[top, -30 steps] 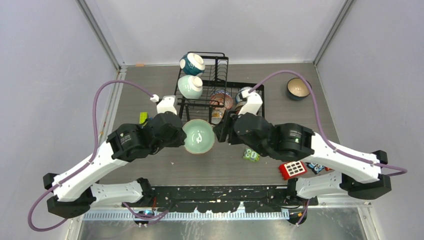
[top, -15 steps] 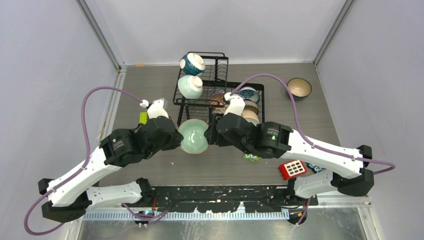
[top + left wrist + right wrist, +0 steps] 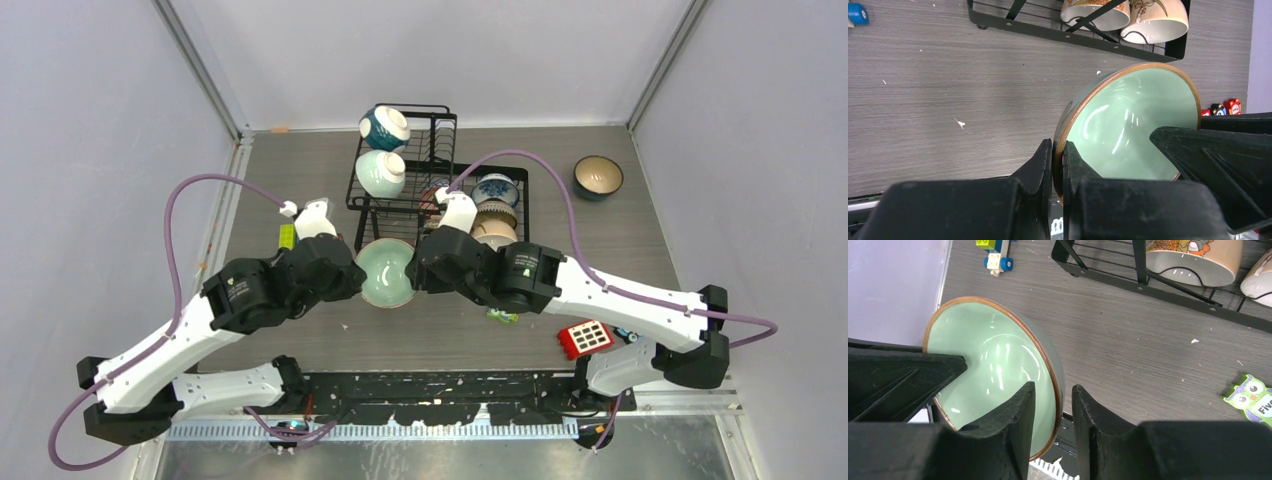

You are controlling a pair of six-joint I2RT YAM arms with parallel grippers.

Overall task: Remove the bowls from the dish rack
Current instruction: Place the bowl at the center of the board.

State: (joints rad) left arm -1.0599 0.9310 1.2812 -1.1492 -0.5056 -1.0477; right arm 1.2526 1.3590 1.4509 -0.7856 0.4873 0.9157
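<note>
A mint green bowl (image 3: 388, 273) with a brown rim hangs tilted above the table, in front of the black wire dish rack (image 3: 440, 182). My left gripper (image 3: 355, 280) is shut on its left rim (image 3: 1058, 150); the bowl (image 3: 1133, 125) fills part of that view. My right gripper (image 3: 418, 272) is open, and its jaws straddle the opposite rim (image 3: 1053, 395) of the bowl (image 3: 993, 365), with a gap left on the outer side. The rack holds a dark teal bowl (image 3: 385, 127), a pale green bowl (image 3: 381, 173), a reddish patterned bowl (image 3: 436, 198), a blue-patterned bowl (image 3: 495, 188) and a cream bowl (image 3: 493, 230).
A dark bowl (image 3: 598, 177) with a cream inside stands on the table at the back right. A green owl toy (image 3: 503, 315), a red keypad toy (image 3: 585, 338) and a yellow-green block (image 3: 287, 236) lie on the table. The rack's front bar (image 3: 1173, 290) runs close behind the held bowl.
My right arm has swung left, bringing its open jaws over the bowl's right rim. My left gripper has shifted the bowl slightly left and then held still.
</note>
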